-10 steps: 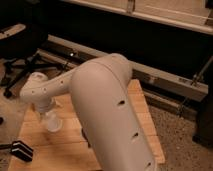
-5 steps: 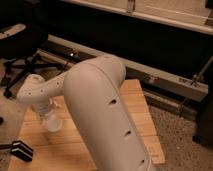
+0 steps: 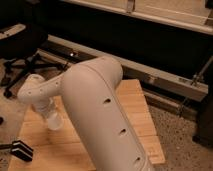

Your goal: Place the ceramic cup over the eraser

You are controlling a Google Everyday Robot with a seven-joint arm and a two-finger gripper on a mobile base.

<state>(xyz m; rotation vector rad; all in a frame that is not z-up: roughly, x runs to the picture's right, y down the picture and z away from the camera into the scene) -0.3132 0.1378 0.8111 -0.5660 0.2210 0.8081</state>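
My gripper [image 3: 49, 112] is over the left of the bench [image 3: 136, 100], the ceramic cup [image 3: 54, 121] at its tip; whether it grips the cup I cannot tell. The eraser [image 3: 22, 150] lies uncovered at the near left edge, so the covering is not yet done

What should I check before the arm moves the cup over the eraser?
1. Sight of the eraser, at the wooden table's near-left corner: ok.
2. The ceramic cup at the gripper, left of the arm: ok.
3. Cup lined up above the eraser: not ok, it is farther back and to the right.
4. Firm grip on the cup: cannot tell.
5. Cup mouth facing down: cannot tell.
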